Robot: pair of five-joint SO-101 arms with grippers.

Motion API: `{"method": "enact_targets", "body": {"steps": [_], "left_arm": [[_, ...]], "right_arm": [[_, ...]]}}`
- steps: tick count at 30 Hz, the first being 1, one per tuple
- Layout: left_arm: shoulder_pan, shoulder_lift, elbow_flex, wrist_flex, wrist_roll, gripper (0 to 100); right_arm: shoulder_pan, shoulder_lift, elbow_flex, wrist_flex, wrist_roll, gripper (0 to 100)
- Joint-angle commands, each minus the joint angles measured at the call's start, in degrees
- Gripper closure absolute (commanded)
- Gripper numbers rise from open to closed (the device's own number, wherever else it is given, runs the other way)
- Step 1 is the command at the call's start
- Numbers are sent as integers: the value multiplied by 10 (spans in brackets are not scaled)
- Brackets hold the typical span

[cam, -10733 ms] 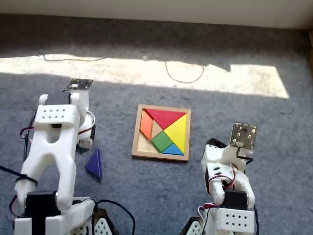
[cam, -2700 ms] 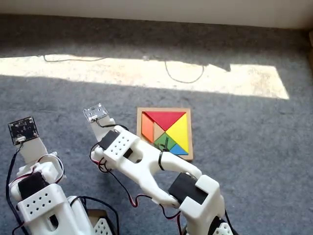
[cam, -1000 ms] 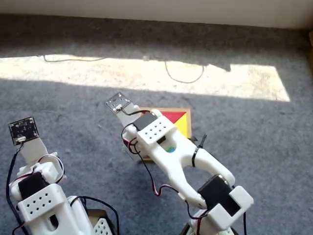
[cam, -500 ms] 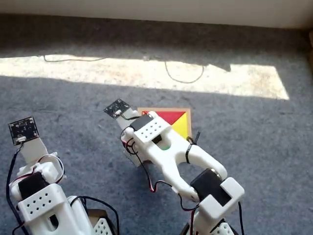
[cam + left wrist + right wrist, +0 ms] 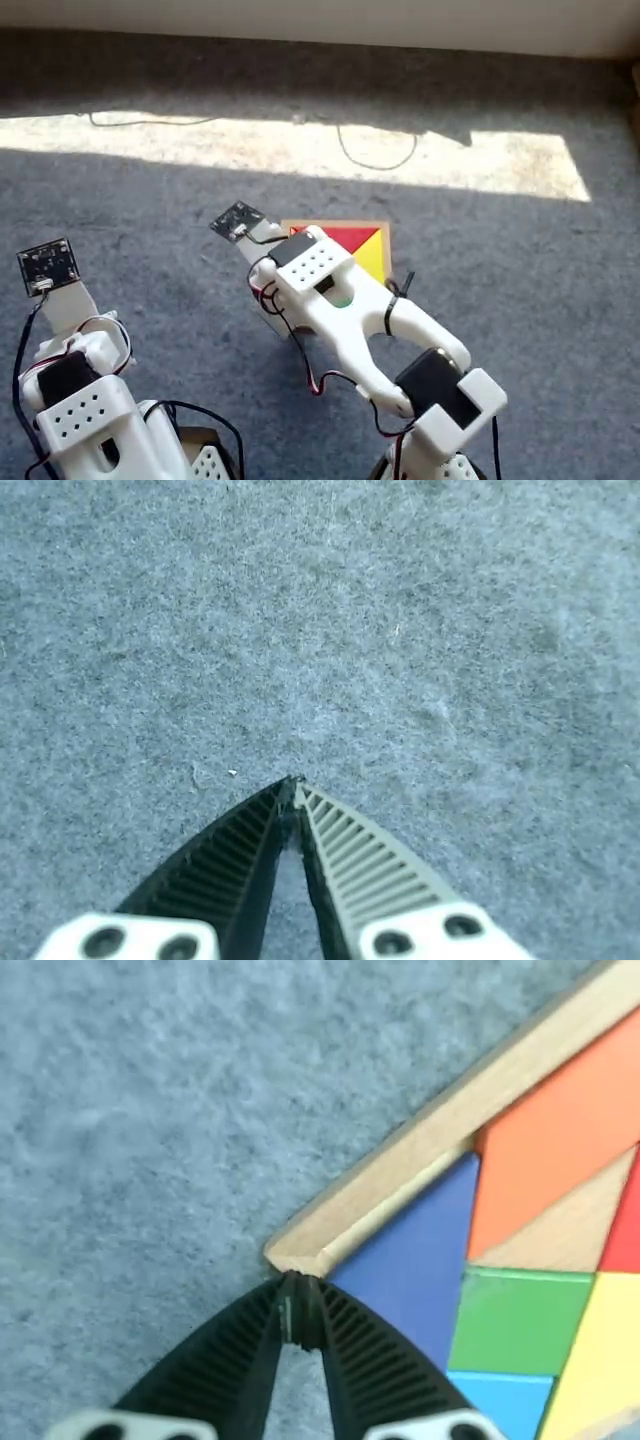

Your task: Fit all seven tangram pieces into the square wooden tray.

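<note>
The tray (image 5: pixel 360 224) lies near the high view's centre, with the right arm (image 5: pixel 350 310) crossing it from 5 o'clock. The right gripper (image 5: pixel 298 1312) is clenched on nothing, its tips at the tray's corner. Just inside that corner the blue triangle (image 5: pixel 415 1260) lies against the orange piece (image 5: pixel 560 1150). At 7 o'clock the left gripper (image 5: pixel 293 798) is clenched, empty, over bare carpet (image 5: pixel 400 630).

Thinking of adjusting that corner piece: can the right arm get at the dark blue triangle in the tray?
Probably yes: the right gripper, shut, is at the tray corner beside the dark blue triangle, nothing in between.
</note>
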Motion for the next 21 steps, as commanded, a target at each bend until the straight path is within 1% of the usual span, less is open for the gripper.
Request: {"method": "enact_targets", "body": {"steps": [1,4,7,12,16,21], "left_arm": [[-3,-6,-2,-9,-4,982],[-3,-6,-2,-9,-3,982],[-3,-6,-2,-9,-3,982],[-3,-6,0,-9,-3,982],[-3,-6,-1,-9,-2,982],[-2,-7,-5,-9,-1,986]], "right_arm": [[5,-80,-5,-6,4,991],[23,-75,-4,-8,5,991],[36,-40,-4,-10,7,991],[32,8,-4,-6,7,991],[20,-56,0,-5,4,991],[28,-210,66,-7,4,991]]}}
